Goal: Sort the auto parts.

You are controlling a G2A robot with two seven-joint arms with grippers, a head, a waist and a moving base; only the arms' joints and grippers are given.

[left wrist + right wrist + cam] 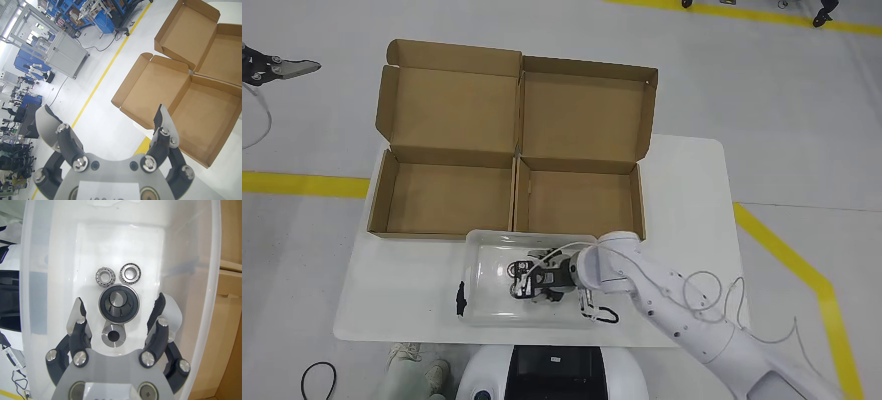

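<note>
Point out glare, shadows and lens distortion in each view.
Right wrist view: glare patches on the floor of the clear bin, its walls bowed by the lens. Left wrist view: cardboard boxes evenly lit, no hard shadows. Top view: flat light, faint shade inside the boxes.

In a clear plastic tub (175,256) we see two small steel roller bearings (105,277) beside a large black-rimmed bearing (119,303) touching a hollow steel cylinder (113,335).
</note>
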